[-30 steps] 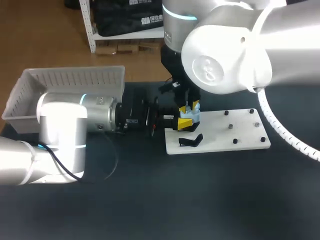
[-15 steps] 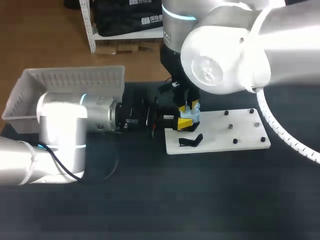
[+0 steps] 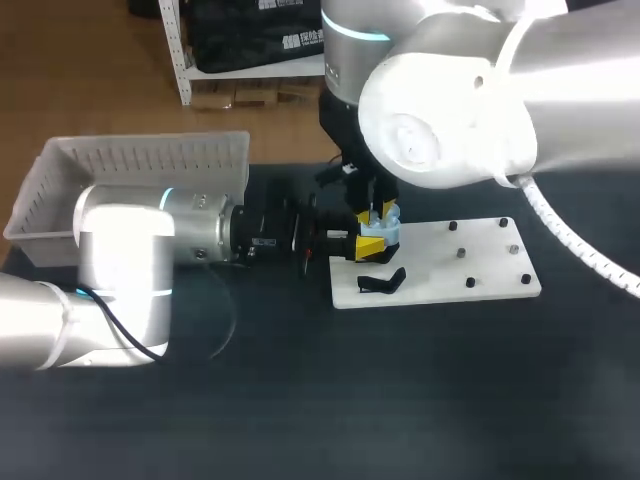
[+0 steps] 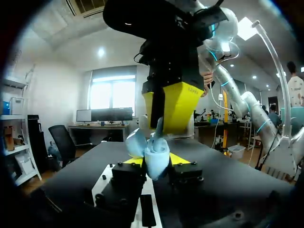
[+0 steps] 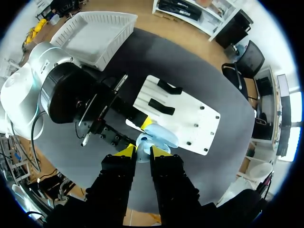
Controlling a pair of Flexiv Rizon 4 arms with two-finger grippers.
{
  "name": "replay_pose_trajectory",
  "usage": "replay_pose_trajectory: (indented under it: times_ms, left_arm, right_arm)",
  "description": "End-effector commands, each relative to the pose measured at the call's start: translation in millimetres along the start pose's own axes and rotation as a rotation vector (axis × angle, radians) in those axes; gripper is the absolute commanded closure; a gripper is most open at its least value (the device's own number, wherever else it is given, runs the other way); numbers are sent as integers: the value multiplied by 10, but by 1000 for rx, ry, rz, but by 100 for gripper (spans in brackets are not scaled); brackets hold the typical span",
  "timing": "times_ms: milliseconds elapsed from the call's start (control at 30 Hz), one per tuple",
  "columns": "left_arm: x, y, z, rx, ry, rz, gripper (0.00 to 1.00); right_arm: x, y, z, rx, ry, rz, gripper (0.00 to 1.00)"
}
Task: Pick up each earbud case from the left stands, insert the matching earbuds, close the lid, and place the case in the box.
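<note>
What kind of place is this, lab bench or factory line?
Most likely a robotics test bench: a left arm and right arm over a black table, the left gripper holding an earbud case by a white peg board, and a white basket for finished cases.

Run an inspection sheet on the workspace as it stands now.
Surface: black table, carrying a white board with black stands and small pegs.
Job's things: light blue earbud case, lid open, held above the board's edge; white box at the table's far left.
Clutter: nothing seen.
Grippers: left gripper shut on the case from its side; right gripper directly over the case.
Cables: black cable looping off the left arm over the table; white ribbed hose along the right arm.
Surroundings: nothing seen reaching over the table.
</note>
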State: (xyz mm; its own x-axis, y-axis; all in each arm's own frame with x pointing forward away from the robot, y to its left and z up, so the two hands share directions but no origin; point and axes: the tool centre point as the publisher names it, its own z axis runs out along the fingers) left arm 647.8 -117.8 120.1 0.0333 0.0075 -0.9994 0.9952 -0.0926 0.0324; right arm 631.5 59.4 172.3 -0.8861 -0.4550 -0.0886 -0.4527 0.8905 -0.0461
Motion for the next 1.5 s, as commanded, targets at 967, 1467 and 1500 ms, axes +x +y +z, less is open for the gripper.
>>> replay_pose_trajectory:
  times_ms: [967, 1467, 1500]
  left_arm:
    - [3, -14, 9, -7, -1, 3, 100]
    - [3, -14, 9, -7, -1, 3, 100]
    - [3, -14, 9, -7, -1, 3, 100]
  right_arm:
    - [-67, -37, 62, 0, 7, 5, 100]
    - [-63, -46, 124, 1, 27, 0, 100]
    - [-62, -47, 125, 1, 28, -1, 100]
